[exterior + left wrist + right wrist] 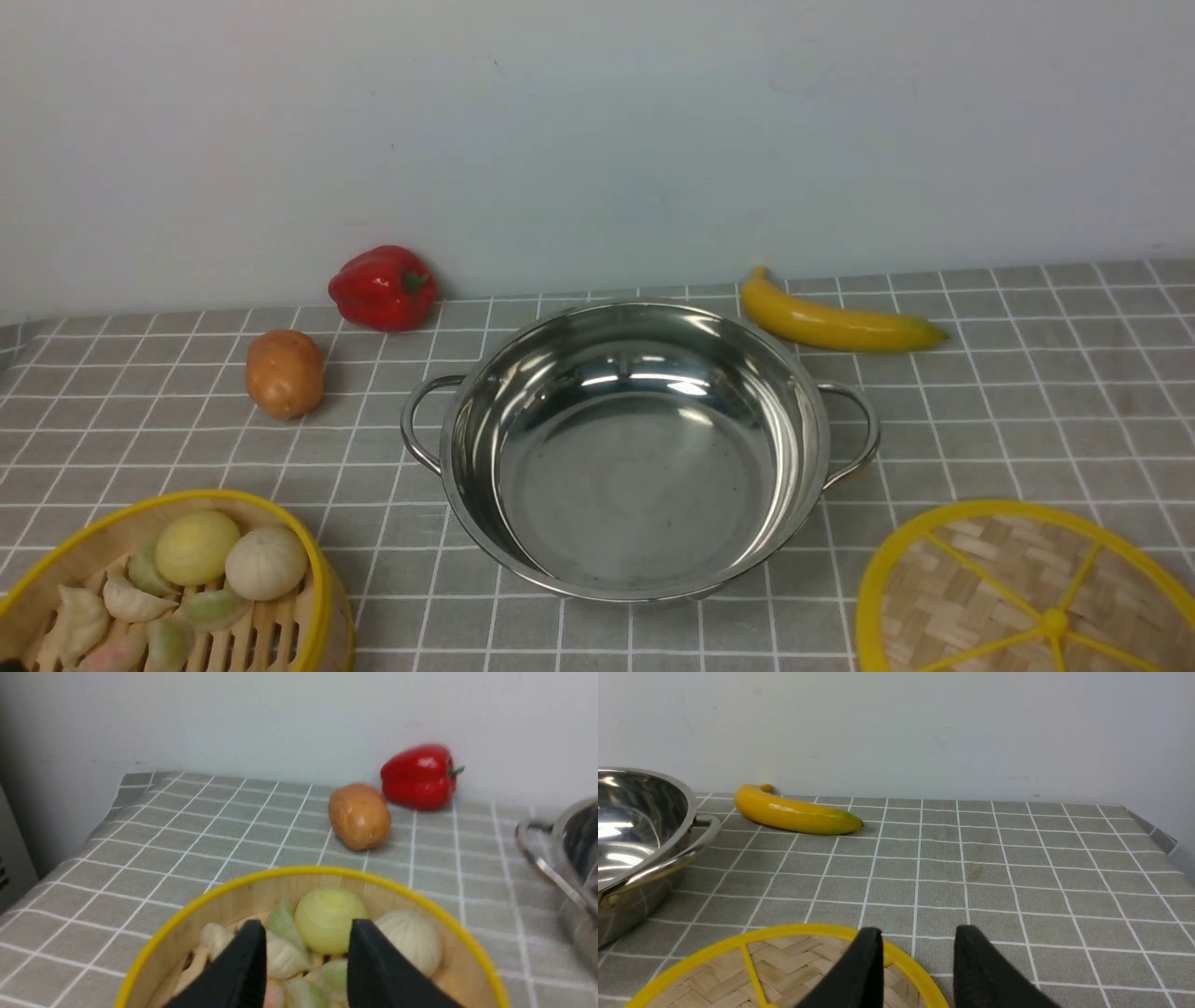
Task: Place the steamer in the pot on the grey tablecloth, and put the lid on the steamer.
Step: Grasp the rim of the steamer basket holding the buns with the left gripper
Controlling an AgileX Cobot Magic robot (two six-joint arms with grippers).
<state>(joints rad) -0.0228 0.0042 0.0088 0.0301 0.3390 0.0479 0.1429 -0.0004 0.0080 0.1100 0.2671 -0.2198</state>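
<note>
The shiny steel pot [635, 448] stands empty in the middle of the grey tablecloth [1027, 392]. The steamer [56, 560], a yellow-rimmed bamboo basket with toy buns and dumplings, sits at the near left. The lid [1018, 597], a flat woven disc with yellow spokes, lies at the near right. Neither gripper shows in the front view. In the left wrist view my left gripper [308, 926] is open above the steamer [233, 900], holding nothing. In the right wrist view my right gripper [917, 933] is open short of the far edge of the lid [784, 961], holding nothing.
A red bell pepper [383, 287] and a potato [284, 372] lie at the back left near the wall. A banana [836, 319] lies behind the pot to the right. The pot's handle [542, 858] shows in the left wrist view.
</note>
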